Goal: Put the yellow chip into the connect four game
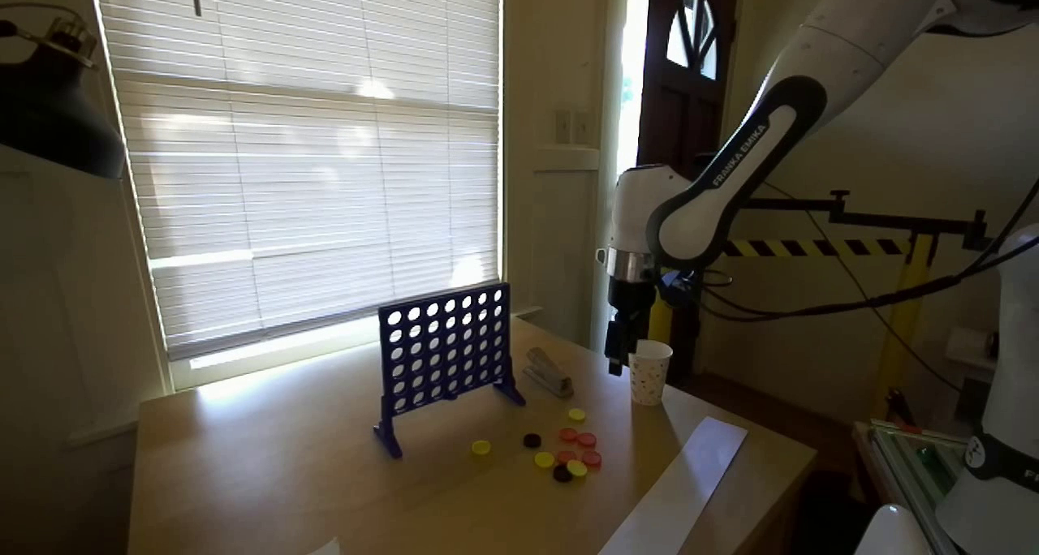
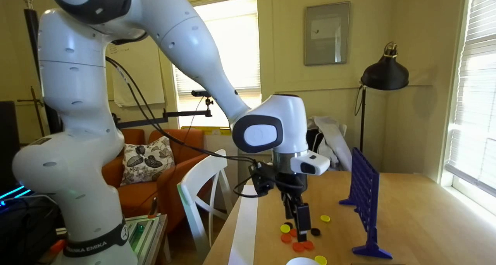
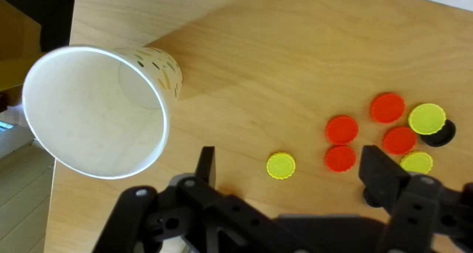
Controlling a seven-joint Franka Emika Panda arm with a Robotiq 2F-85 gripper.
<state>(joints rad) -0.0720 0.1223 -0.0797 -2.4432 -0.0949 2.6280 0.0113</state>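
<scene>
Yellow ridged round plastic chip [image 3: 281, 165] (presumed target of several), flat on pale wooden table [image 3: 236, 71], framed in wrist view between parted, empty jaws of black two-finger gripper [image 3: 288, 154]. Probably light, stiff, slick; best pinched across opposite edges.

connect four game [image 1: 443, 350]: upright on table [image 1: 268, 466] | yellow chip [image 1: 481, 448]: apart from other chips [image 1: 568, 435]

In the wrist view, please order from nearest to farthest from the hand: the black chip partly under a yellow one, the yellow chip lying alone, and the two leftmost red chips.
1. Lone yellow chip: framed by the open hand.
2. Upper red chip and lower red chip: to its right, too close to call.
3. Black chip: farthest right, partly under another yellow chip.
</scene>
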